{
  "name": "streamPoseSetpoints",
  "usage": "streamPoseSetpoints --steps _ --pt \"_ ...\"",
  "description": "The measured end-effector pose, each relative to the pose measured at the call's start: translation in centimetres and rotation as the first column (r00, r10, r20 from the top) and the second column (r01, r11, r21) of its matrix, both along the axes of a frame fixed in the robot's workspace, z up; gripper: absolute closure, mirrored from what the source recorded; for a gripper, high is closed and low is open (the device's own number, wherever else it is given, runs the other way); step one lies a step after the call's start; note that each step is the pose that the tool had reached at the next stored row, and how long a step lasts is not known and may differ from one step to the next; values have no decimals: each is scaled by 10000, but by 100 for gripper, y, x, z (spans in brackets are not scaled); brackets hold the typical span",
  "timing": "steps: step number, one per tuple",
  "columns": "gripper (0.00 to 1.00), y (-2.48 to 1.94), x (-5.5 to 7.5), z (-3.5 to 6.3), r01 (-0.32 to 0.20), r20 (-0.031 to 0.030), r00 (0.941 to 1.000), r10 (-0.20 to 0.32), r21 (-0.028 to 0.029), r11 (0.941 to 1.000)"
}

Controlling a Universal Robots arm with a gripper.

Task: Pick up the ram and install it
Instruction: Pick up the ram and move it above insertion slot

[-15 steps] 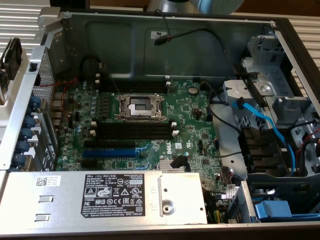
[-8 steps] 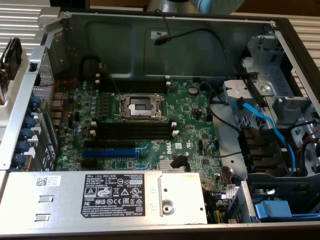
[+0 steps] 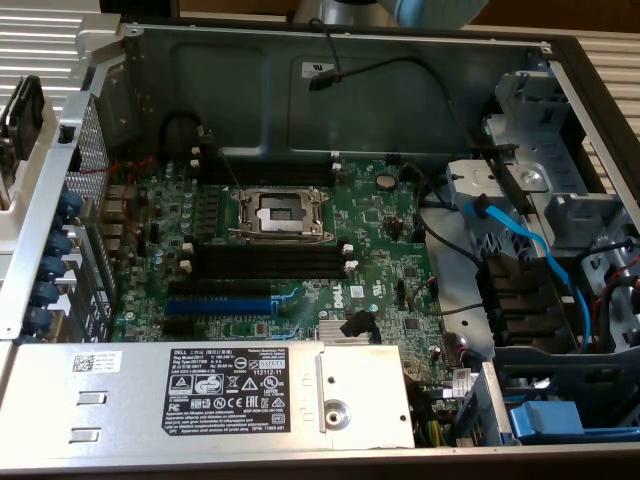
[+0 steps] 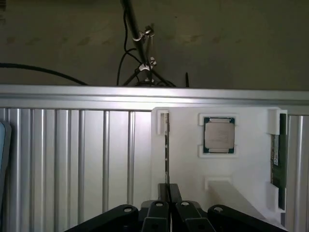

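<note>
End effector (image 4: 169, 187) sits at the white holder (image 4: 236, 166), narrowed onto the ram's (image 4: 167, 145) end.

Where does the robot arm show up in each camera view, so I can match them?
Exterior view: the robot arm hangs at the top edge, beyond the rear wall of the computer case.
Wrist view: its gripper is shut on the ram, which stands edge-on in the white holder.
Shared landmark: the ribbed aluminium tabletop.
</note>
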State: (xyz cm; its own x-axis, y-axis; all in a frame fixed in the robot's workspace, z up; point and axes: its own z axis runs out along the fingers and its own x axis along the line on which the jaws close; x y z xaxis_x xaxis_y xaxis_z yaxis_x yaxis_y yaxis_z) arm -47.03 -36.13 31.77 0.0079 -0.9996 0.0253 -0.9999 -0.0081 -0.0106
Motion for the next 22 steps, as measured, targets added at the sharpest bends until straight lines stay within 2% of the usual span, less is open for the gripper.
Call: streamPoseSetpoints --steps 4,7,8,19,21,22 --pt "88 -7 18 184 -1 -3 10000 1 -2 10000" --pt "88 -56 86 317 0 -46 10000 0 -3 10000" --pt "88 -70 105 333 0 -60 10000 0 0 10000" --pt "88 -74 109 334 1 -61 10000 -1 0 10000" --pt "88 -75 126 334 -3 -60 10000 3 -38 10000" --pt "88 -76 160 337 -2 -61 10000 1 -39 10000"
